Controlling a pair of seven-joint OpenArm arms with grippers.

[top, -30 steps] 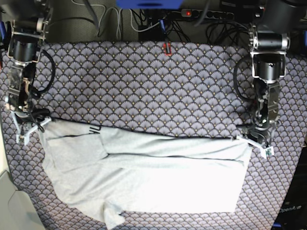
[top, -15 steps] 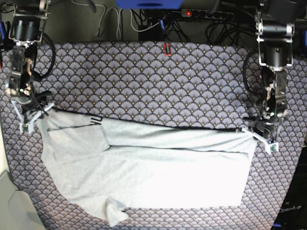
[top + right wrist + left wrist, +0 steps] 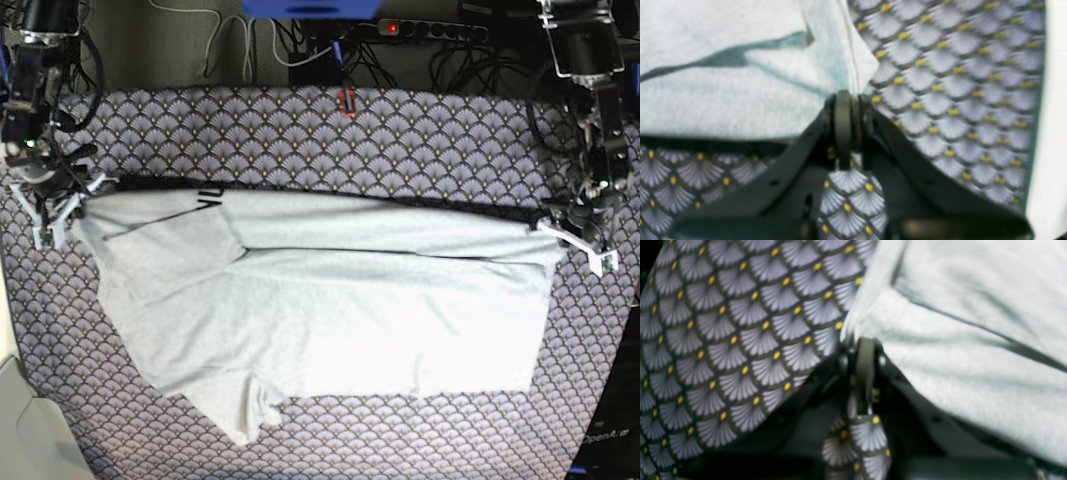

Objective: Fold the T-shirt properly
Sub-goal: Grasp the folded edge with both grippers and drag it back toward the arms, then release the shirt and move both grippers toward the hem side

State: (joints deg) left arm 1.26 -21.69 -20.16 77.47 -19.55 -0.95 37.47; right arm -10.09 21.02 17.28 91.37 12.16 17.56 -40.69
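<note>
The left gripper [image 3: 572, 236] is seen at about 3 o'clock in the base view, and its jaws are closed on one upper corner of the T-shirt [image 3: 330, 310]; in the left wrist view the grey fabric [image 3: 967, 340] is pinched between the closed fingers of the same gripper [image 3: 865, 346]. The right gripper [image 3: 62, 208] is found at about 9 o'clock, and it is closed on the opposite upper corner, as is shown near the centre of the right wrist view [image 3: 844, 100], where the cloth [image 3: 740, 73] is bunched at the fingertips. Between the two grippers the top edge of the shirt is stretched almost straight, with a piece of black lettering [image 3: 207, 201] visible near 10 o'clock. The rest of the garment is spread flat toward 6 o'clock on the scallop-patterned cloth [image 3: 330, 150].
</note>
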